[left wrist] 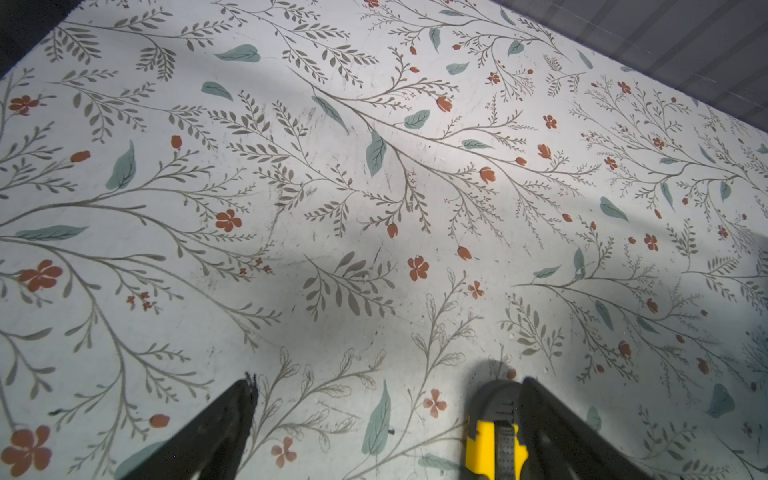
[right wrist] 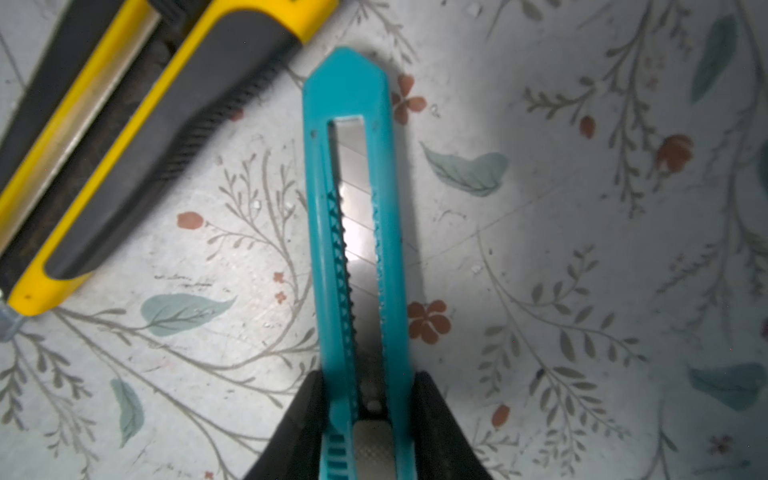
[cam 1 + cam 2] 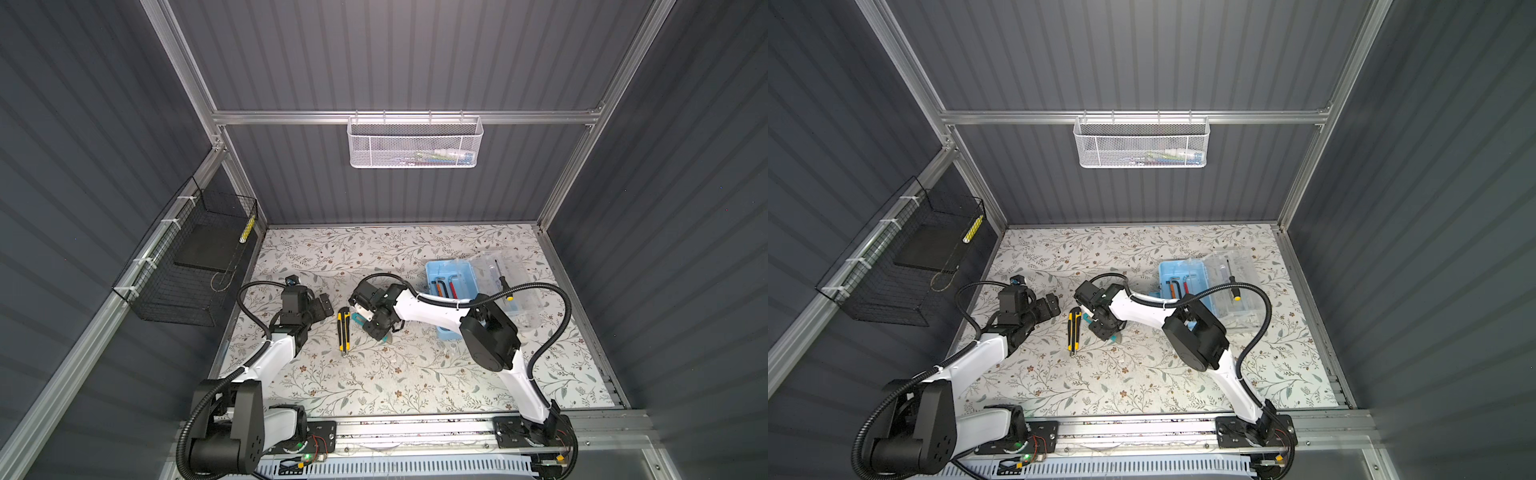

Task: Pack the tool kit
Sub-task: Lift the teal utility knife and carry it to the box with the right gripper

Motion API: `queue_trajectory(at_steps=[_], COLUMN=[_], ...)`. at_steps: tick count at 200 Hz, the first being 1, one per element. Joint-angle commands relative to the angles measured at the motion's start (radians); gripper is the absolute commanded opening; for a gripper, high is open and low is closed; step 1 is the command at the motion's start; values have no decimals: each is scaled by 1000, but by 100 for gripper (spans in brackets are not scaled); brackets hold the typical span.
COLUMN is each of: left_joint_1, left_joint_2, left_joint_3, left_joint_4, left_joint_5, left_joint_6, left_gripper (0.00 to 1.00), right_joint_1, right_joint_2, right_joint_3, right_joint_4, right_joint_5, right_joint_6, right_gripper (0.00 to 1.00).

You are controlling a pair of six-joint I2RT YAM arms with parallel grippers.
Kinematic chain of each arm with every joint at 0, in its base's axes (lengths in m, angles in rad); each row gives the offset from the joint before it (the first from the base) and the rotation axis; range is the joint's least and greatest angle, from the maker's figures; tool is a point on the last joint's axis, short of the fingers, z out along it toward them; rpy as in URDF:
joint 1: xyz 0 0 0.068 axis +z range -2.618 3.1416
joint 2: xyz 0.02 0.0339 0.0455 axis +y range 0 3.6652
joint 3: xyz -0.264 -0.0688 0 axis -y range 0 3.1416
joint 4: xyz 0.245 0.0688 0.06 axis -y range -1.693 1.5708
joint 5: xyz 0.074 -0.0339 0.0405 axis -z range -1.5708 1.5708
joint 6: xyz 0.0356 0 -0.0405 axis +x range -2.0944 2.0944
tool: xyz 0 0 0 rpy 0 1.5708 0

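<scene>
Scene: I am looking down at a flowered worktop (image 3: pixel 374 382), with two arms reaching in from its near edge.
Tool kit: The tool kit (image 3: pixel 457 270) is a pale blue box on the far right of the worktop. Its clear lid (image 3: pixel 515 270) is folded open to the right, and a few bent keys lie inside.
Right gripper: On the right gripper (image 2: pixel 365 395), the jaws are clamped on the two long sides of a teal knife (image 2: pixel 351 83), near its slider end, low over the middle of the worktop.
Left gripper: On the left gripper (image 1: pixel 388 386), the jaws stand wide apart and hold nothing. It sits just left of a yellow knife (image 3: pixel 343 330).
Step in hand: I judge this to be the pick-up of the teal knife, bound for the box.
Doing it well: I would lift straight up first, since the yellow knife lies just beside it. The grip sits near one end, so the long free end may swivel, and I would move slowly. I would then lay the knife lengthwise in the box, next to the keys.
Right wrist view only: It shows the jaws touching the knife, and no blade pokes past the pointed end.
Both top views only: They show the box and the way to it (the gripper hides most of the teal knife there).
Left wrist view only: It shows one end of the yellow knife close by a jaw.
</scene>
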Motion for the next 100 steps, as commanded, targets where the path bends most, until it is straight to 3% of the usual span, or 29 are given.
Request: queue_trajectory(at_steps=[1,48,100], left_joint_1=[6,6,6], left_joint_2=[-6,-6,-6], left_joint_3=[8,8,9], left_joint_4=[-9,-10,-10], left_joint_5=[11,11,11], left_joint_6=[-1,0,-1], left_gripper=[100,100,100], right_joint_1=[7,3,-43], right_joint_2=[-13,-69,-179], right_joint_3=[2,-2,-62], right_joint_4=[-9,-29,-27], right_joint_5=[29,108,112], right_joint_6=[52,86,164], right_gripper=[27,23,20])
